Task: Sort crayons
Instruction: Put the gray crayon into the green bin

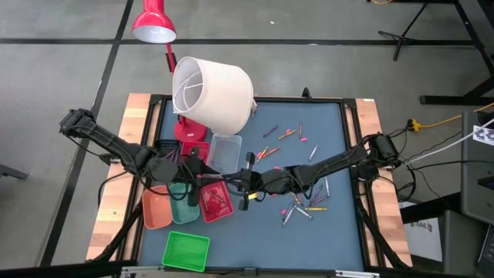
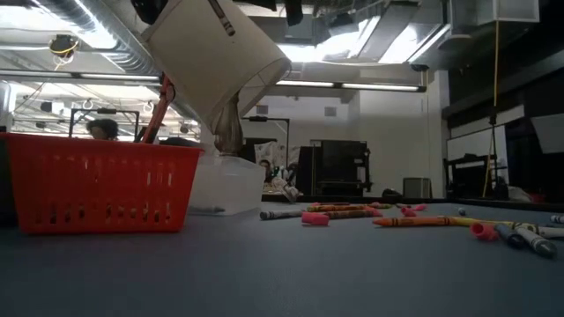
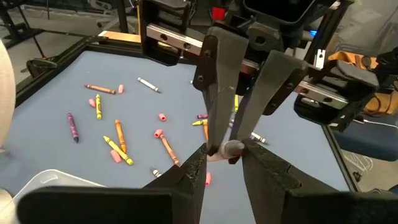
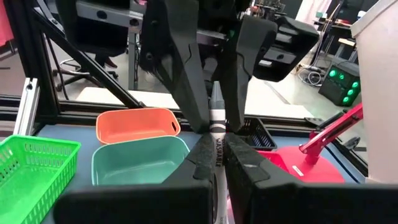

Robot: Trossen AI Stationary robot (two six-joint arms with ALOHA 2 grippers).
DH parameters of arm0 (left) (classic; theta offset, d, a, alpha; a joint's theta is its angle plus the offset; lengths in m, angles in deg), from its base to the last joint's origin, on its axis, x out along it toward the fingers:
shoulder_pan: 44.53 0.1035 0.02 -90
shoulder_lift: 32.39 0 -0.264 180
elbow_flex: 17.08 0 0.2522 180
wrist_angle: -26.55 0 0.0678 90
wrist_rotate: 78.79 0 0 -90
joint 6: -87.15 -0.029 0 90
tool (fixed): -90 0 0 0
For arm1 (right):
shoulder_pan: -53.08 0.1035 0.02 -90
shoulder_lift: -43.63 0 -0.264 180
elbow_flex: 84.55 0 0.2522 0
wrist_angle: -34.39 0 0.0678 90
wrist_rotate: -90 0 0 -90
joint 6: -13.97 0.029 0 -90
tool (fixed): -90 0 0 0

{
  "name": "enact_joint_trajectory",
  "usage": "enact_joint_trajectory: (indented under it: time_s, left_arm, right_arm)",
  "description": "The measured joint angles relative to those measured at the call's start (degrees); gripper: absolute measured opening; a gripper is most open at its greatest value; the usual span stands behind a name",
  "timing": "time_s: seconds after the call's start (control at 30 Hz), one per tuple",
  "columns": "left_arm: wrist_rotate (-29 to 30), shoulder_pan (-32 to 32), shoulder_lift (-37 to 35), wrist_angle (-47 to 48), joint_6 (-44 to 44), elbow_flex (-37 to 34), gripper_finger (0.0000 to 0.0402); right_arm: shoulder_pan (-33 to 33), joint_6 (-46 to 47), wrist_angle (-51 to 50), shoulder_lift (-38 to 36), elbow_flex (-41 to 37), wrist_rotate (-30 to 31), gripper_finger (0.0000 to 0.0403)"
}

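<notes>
- A grey crayon (image 4: 216, 134) is pinched upright between the tips of the right gripper (image 4: 215, 144), which is clamped tight on it, out over the red tray (image 1: 214, 199).
- The left gripper (image 3: 224, 151) is met tip to tip with it; its fingers are set on either side of the crayon's end, spread only about as wide as the crayon, so it looks like a handover grip, but whether it's really squeezing can't be told.
- In the high view both grippers are seen meeting mid-table, the left arm reaching in from the left, the right arm from the right.
- Below them a teal tray (image 4: 140, 160) and an orange tray (image 4: 137, 123) are lined up side by side, with a green tray (image 1: 186, 250) closer to the front edge of the table (image 1: 340, 232).
- A clear tray (image 1: 224, 152) is parked just behind the red one.
- The loose crayons (image 1: 305, 207) are scattered on the right half of the mat, one bunch near the front and another bunch (image 1: 284, 134) farther back.
- Small pink stubs (image 2: 315, 218) are mixed in among them.
- At the back, a white lampshade (image 1: 212, 93) is tilted over a red lamp base (image 1: 191, 130), and the red lamp's head is seen beyond the table.
</notes>
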Motion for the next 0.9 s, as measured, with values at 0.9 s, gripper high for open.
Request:
enact_joint_trajectory:
  time_s: [0.9]
  left_arm:
    - [0.0,0.3,0.0,0.0,-0.1,0.0,0.0004]
  right_arm:
    - [0.0,0.0,-0.3,0.0,0.0,-0.2,0.0061]
